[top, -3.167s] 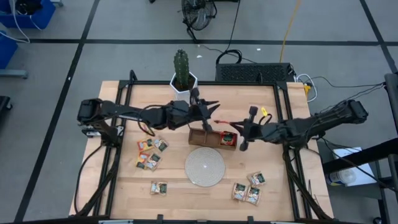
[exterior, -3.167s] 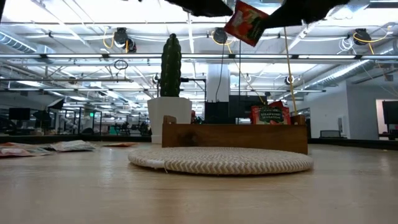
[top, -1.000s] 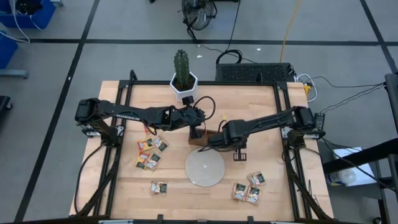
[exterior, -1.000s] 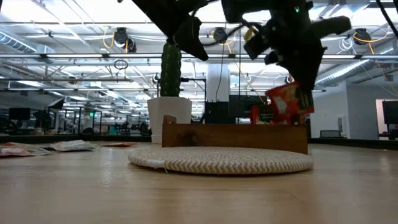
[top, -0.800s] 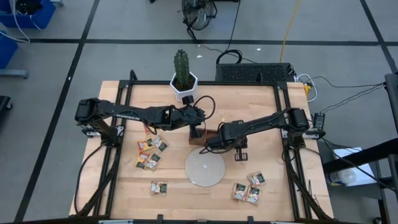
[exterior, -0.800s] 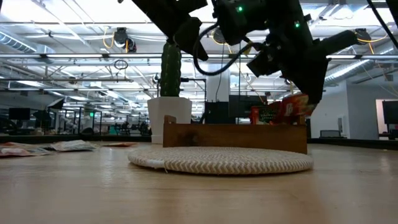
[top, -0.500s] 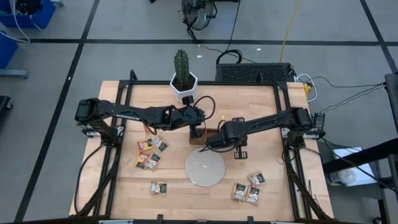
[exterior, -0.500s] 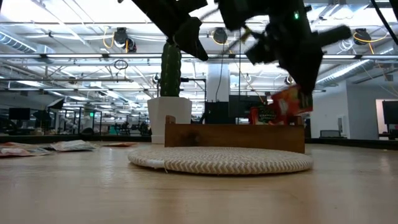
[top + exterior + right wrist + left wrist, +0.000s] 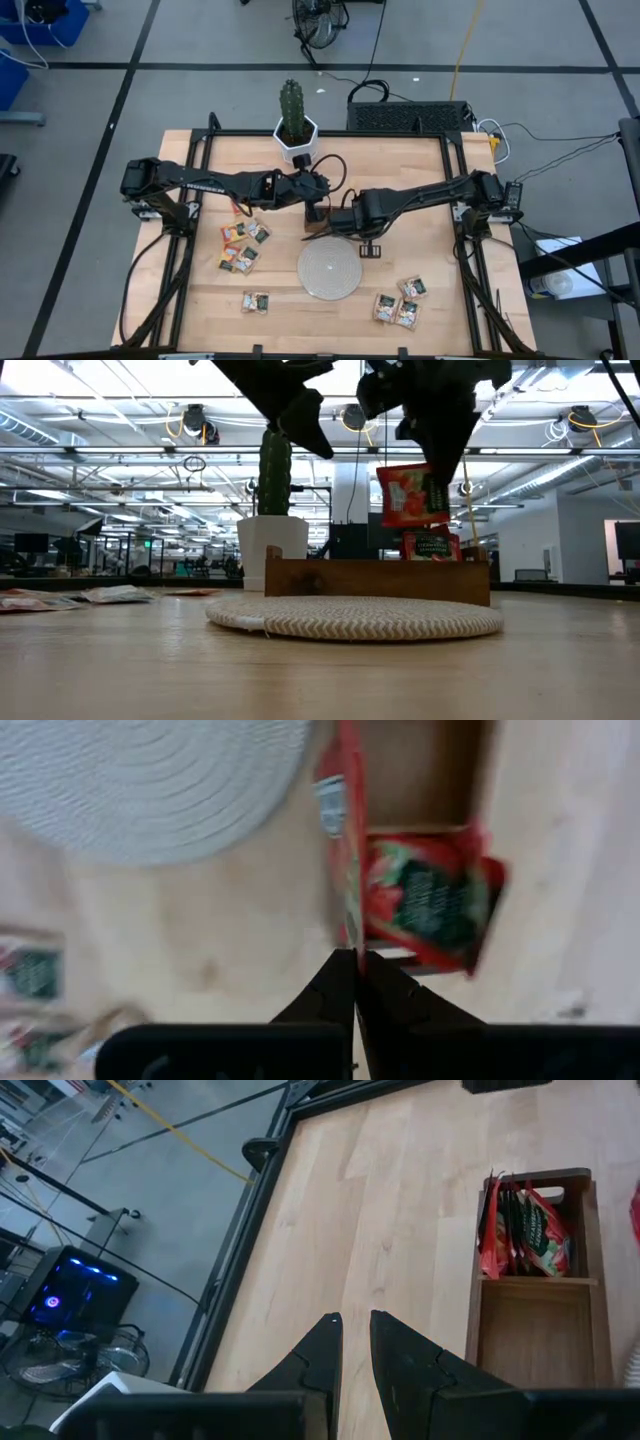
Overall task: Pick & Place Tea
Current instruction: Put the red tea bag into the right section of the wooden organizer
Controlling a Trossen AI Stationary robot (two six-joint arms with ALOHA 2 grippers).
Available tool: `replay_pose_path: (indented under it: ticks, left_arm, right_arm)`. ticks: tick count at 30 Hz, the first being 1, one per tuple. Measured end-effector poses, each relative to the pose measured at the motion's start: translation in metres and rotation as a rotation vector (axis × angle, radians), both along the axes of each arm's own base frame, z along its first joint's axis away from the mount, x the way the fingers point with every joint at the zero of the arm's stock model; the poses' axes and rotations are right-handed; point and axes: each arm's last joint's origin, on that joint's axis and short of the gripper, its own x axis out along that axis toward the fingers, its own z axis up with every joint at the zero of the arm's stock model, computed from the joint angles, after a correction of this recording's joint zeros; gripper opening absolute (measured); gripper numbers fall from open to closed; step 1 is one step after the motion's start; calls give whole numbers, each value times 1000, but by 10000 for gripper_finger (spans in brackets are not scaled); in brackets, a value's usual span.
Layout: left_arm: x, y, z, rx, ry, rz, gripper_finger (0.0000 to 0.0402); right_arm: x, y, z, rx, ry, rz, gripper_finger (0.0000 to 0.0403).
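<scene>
A red tea sachet (image 9: 411,495) hangs above the brown wooden tray (image 9: 370,578), with my right gripper (image 9: 430,458) shut on it. In the right wrist view the sachet (image 9: 345,840) shows edge-on over the tray (image 9: 420,770). More red sachets (image 9: 520,1230) stand upright in the tray's right end compartment; the one beside it (image 9: 535,1330) is bare. My left gripper (image 9: 354,1325) hovers above the tray's left end, fingers a narrow gap apart with nothing between them. Loose sachets (image 9: 243,245) lie flat on the table. My right gripper pinches the red sachet's top edge (image 9: 418,470) between its two fingers. The fingers come from above and point down. The sachet hangs upright below them, clear of the tray and of the sachets in it.
A round woven disc (image 9: 328,268) lies just in front of the tray. A cactus in a white pot (image 9: 292,125) stands at the far edge. More loose sachets lie near the front left (image 9: 255,300) and front right (image 9: 398,300).
My right gripper, still shut on the red sachet, dipped it to the tray's right end, then rose and went toward the table's left. The sachet was tilted at the tray's right end; now it hangs upright, higher, over the tray.
</scene>
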Motion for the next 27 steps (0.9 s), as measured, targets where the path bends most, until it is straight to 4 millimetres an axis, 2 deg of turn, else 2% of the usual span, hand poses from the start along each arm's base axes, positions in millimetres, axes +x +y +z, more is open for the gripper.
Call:
replay_pose_path:
  ticks: [7, 11, 17, 20, 27]
  left_arm:
    - [0, 0, 0, -6, 0, 4, 63]
    - [0, 0, 0, -18, -8, 12, 63]
    - [0, 0, 0, -17, -7, 12, 63]
    - [0, 0, -1, -19, -5, 14, 63]
    - [0, 0, -1, -22, -6, 16, 63]
  right_arm:
    - [-4, 9, 5, -85, -204, 2, 0]
    - [-27, 10, 4, -117, -386, -50, 0]
    - [-69, 5, -25, -59, -635, -145, 0]
    - [-80, 2, -40, -7, -721, -159, 0]
    - [-96, -2, -65, -17, -669, -181, 0]
